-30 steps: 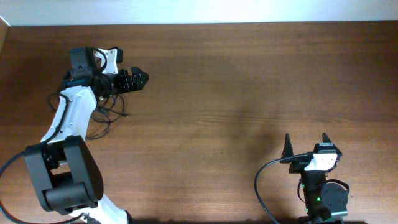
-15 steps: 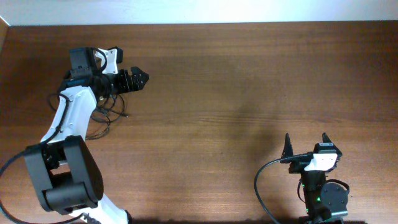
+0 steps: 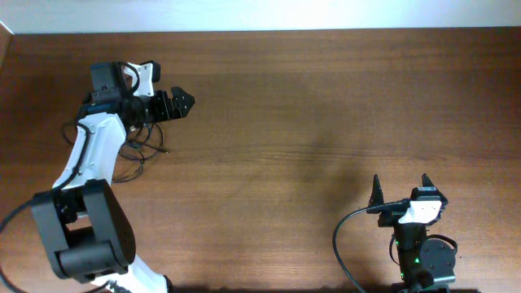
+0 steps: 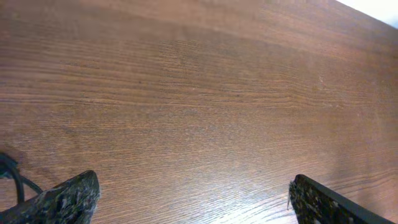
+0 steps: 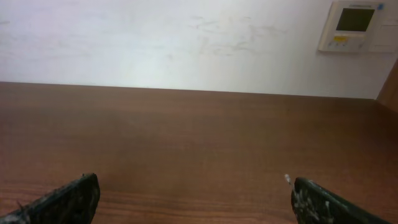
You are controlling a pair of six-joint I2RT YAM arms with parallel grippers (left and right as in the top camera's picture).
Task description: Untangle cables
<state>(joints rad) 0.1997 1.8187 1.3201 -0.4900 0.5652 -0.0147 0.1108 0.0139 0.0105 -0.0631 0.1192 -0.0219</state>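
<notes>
Cables (image 3: 137, 142) in loose tangle beside left arm (image 3: 88, 153); left and right jaws spread wide, empty

Cables (image 3: 137, 147) black; table (image 3: 309, 122) brown, wood-grained; wall (image 5: 186, 43) white; left arm (image 3: 87, 155) white, black.

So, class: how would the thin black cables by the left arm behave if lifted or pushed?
The cables lie in loose, uneven loops, so probably floppy: lifted, they would likely sag and drag. They look thin, so likely light. Pushed across the smooth wooden table, they would probably slide and bunch rather than roll.
</notes>
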